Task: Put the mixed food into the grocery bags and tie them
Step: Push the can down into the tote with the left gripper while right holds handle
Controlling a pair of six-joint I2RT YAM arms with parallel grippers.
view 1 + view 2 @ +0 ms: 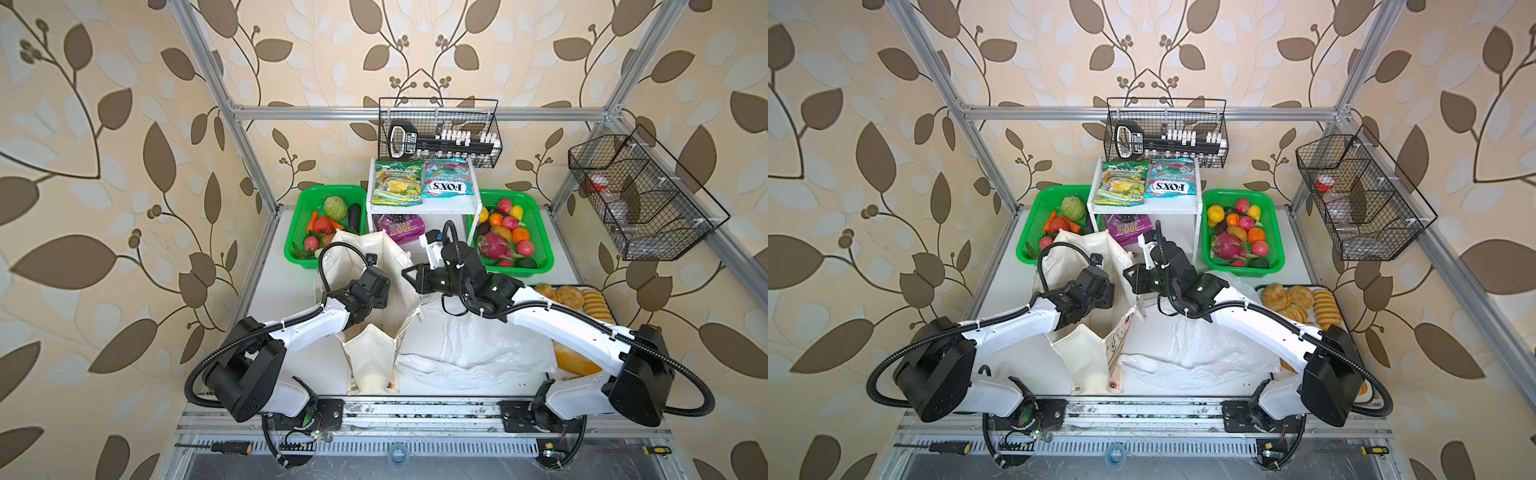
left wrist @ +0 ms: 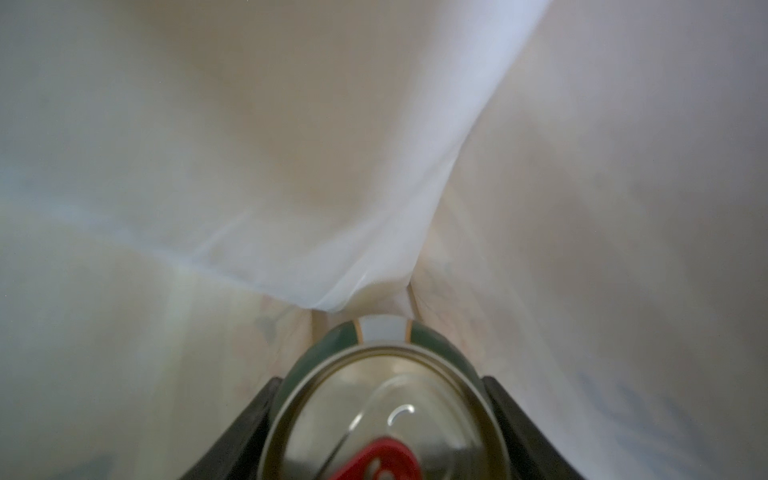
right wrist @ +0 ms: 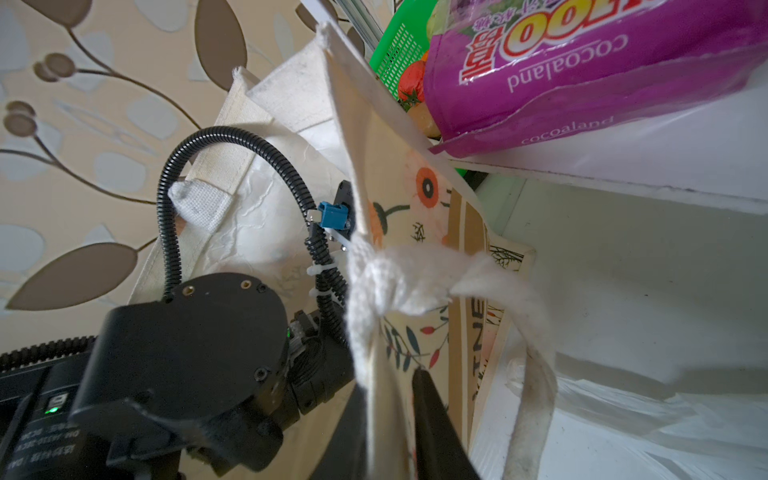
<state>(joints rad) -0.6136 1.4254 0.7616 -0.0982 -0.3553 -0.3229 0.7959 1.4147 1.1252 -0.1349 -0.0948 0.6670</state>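
step: judged, dropping the drink can into the canvas tote; release not yet done.
left gripper: spread wide round the can, one black finger flat on each side of the body. It sits inside the tote; both top views show only the wrist, centre-left of frame.
right gripper: pressed nearly together, pinching the tote's side wall near its rim, one finger inside and one outside. Judged to be holding the mouth open.
key relation: the can is seen end-on, lid and red tab toward the wrist camera, so its long axis runs along the gripper's reach, base-first into the bag. A fold of cloth lies close beyond the base; the bag floor is hidden.
nearer arm: left holds the load, right is at the rim. Letting go is the left's job.
risk: the soft wall may fold in if the right lets go first.
materials: the can is rigid, smooth green-gold metal, a cylinder. The tote is limp woven cream cloth with a printed side and a knotted webbing handle.
plastic bag: thin, crinkly, lying flat at centre-right, empty as far as shown.
remaining food: purple snack packet and FOX'S packet on the white shelf, upper centre; dragon fruit in the right green basket.
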